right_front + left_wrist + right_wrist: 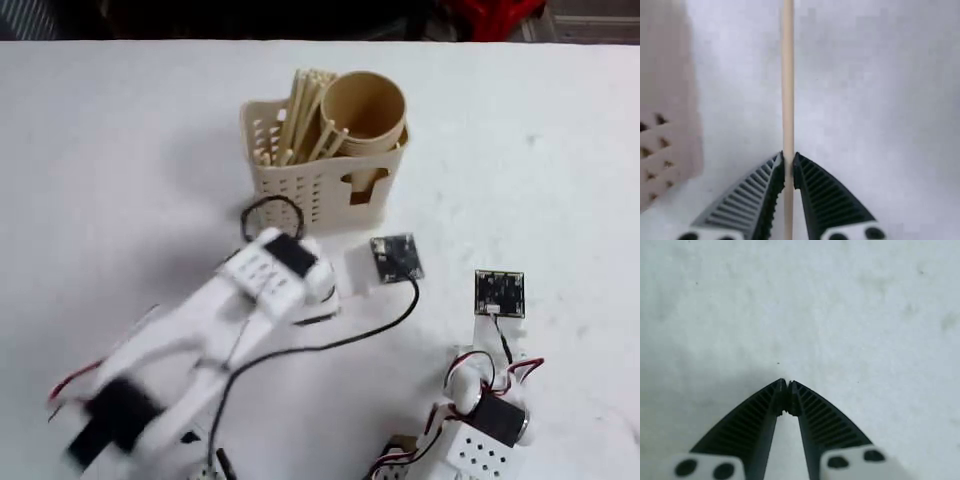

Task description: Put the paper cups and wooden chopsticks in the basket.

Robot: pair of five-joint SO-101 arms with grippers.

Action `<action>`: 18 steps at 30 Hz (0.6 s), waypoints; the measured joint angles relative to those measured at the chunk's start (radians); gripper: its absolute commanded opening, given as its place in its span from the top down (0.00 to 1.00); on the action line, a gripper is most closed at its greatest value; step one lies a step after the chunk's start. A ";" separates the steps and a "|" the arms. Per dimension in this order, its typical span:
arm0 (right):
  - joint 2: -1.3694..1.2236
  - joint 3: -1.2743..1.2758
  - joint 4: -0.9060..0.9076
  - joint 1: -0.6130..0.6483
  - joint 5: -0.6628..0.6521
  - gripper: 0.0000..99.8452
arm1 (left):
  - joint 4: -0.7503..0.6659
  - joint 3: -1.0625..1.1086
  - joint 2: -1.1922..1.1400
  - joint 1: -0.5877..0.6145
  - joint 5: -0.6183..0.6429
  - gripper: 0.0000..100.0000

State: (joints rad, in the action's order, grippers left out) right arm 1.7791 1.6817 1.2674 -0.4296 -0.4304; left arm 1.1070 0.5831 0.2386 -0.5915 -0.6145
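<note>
Jaws of the left gripper point(788, 162) pinch one chopstick point(787, 75), which runs out over the table point(880, 75) with the basket point(665, 125) just beside it. In the right wrist view, the right gripper point(786, 390) has its jaws pressed together on nothing, above the table. The high view adds what the wrist views miss: the basket, near the table's far edge, already holds stacked paper cups point(362, 105) and several chopsticks point(300, 110). The held stick looks like the last item left.
</note>
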 measured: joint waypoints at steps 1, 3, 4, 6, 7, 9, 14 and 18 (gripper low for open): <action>0.000 0.000 0.000 0.000 0.000 0.98 | 0.000 0.002 0.084 -0.002 0.029 0.98; 0.000 0.000 0.000 0.000 0.000 0.98 | 0.000 0.000 0.252 0.003 0.075 0.98; 0.000 0.000 0.000 0.000 0.000 0.98 | 0.000 -0.006 0.333 0.003 0.087 0.98; 0.000 0.000 0.000 0.000 0.000 0.98 | 0.000 -0.040 0.474 0.002 0.103 0.98; 0.000 0.000 0.000 0.000 0.000 0.98 | 0.000 -0.066 0.532 0.002 0.117 0.98; 0.000 0.000 0.000 0.000 0.000 0.98 | -0.002 -0.130 0.603 0.011 0.167 0.98; 0.000 0.000 0.000 0.000 0.000 0.98 | -0.201 -0.227 0.640 0.103 0.272 0.98; 0.000 0.000 0.000 0.000 0.000 0.98 | -0.460 -0.236 0.617 0.135 0.336 0.97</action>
State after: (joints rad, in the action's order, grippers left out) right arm 1.7791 1.6817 1.2674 -0.4296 -0.4304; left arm 0.6467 0.3468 0.8554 -0.4565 -0.2785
